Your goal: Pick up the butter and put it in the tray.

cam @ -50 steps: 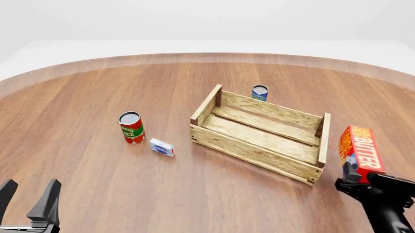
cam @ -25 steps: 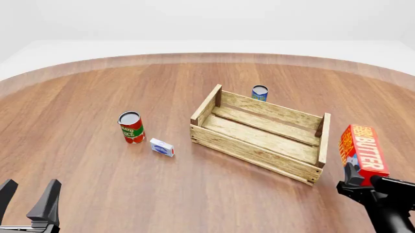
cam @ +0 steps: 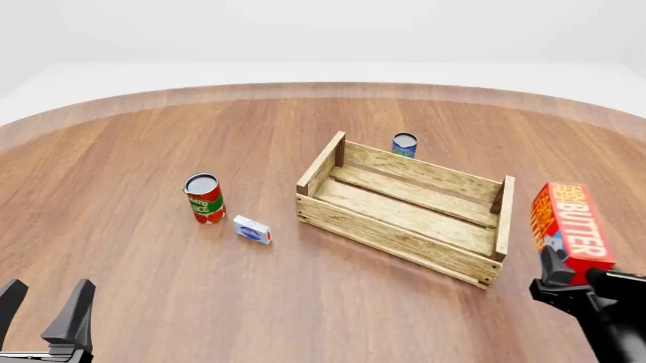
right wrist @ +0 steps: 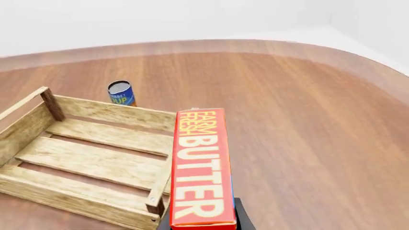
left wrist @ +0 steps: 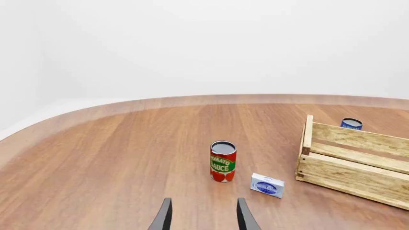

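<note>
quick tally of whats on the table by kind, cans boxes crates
cans: 2, the red tomato sauce can and the blue can
cartons and boxes: 2, the butter held in the right claw, the small white-and-blue box
crates: 1, the tray
total: 5

Readable text:
- butter carton [right wrist: 199, 167]: "FARM FRESH" in yellow, "BUTTER" in white, running along the red face; the front view also shows "BUTTER" on it [cam: 576, 231].
- red can [left wrist: 222, 161]: "TOMATO SAUCE" on its green band.
- blue can [right wrist: 121, 93]: second line reads "SOUP"; first line too small.
- small white box [left wrist: 267, 185]: blue oval logo, lettering illegible.
</note>
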